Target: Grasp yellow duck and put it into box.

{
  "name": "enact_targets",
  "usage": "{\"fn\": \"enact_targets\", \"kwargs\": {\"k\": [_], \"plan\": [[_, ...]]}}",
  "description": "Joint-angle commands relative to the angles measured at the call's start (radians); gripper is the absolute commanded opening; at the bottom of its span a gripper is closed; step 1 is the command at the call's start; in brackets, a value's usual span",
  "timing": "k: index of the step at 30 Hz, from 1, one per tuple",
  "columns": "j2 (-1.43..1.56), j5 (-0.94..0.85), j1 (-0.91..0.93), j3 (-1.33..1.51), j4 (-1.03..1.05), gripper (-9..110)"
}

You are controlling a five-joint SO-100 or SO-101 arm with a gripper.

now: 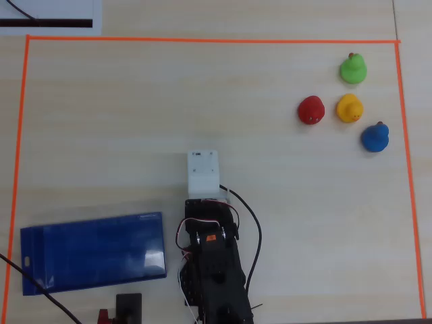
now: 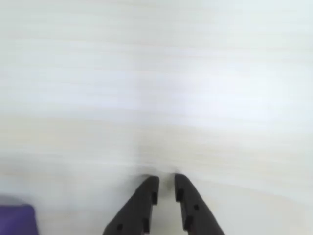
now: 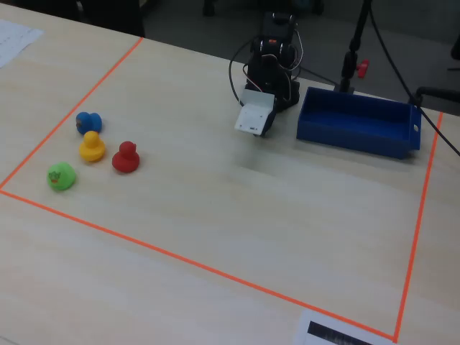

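In the overhead view the yellow duck (image 1: 349, 108) sits far right on the desk (image 1: 135, 121), between the red duck (image 1: 311, 110) and blue duck (image 1: 375, 137). The blue box (image 1: 93, 252) lies near left, beside the arm. In the wrist view the gripper (image 2: 166, 179) hangs empty, jaws slightly apart.

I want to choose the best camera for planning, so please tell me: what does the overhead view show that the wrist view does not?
Only the overhead view shows the four ducks: yellow duck, red duck, green duck, blue duck, and the orange tape border. The wrist view shows the claw, its fingertips slightly apart and holding nothing. Both show the pale table, and the box, in the wrist view only as a blurred corner.
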Motion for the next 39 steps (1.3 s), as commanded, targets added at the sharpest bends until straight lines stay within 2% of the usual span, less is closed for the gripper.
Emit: {"fn": "enact_targets", "kwargs": {"k": [1, 6, 10, 15, 21, 27, 34, 39], "plan": [[-0.005, -0.097, 0.031, -0.006, -0.213, 0], [-0.084, -0.023, 0.120, -0.025, -0.670, 0], [-0.293, 0.064, 0.163, -0.184, -0.868, 0], [-0.626, 0.152, 0.282, -0.500, -0.966, 0], [-1.005, 0.239, 0.509, -0.905, -1.051, 0], [-1.264, 0.293, 0.738, -1.181, -1.095, 0], [-1.397, 0.293, 0.900, -1.203, -1.155, 5], [-1.440, 0.291, 0.940, -1.049, -1.378, 13]]}}
